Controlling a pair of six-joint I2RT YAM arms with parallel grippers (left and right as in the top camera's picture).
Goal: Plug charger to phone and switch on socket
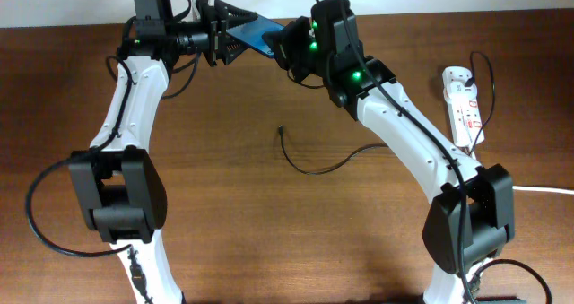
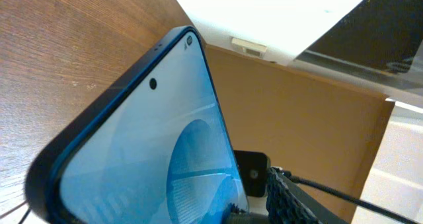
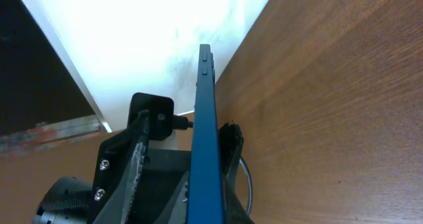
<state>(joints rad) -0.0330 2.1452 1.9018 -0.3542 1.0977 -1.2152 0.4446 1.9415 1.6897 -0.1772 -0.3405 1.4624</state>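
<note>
The phone [image 1: 256,34], with its blue screen, is held in the air above the far edge of the table between both arms. My left gripper [image 1: 235,37] is closing around its left end and my right gripper [image 1: 285,46] grips its right end. The left wrist view shows the screen [image 2: 132,164] close up. The right wrist view shows the phone [image 3: 201,118] edge-on, running down between my right jaws [image 3: 205,214]. The charger cable [image 1: 314,169] lies loose on the table, its plug tip [image 1: 281,131] at mid-table. The white socket [image 1: 465,102] lies at the right.
The brown wooden table [image 1: 224,205] ends at a white wall behind the arms. A thick white cord [image 1: 543,189] runs off the right edge. The left arm's black cable [image 1: 40,214] loops at the front left.
</note>
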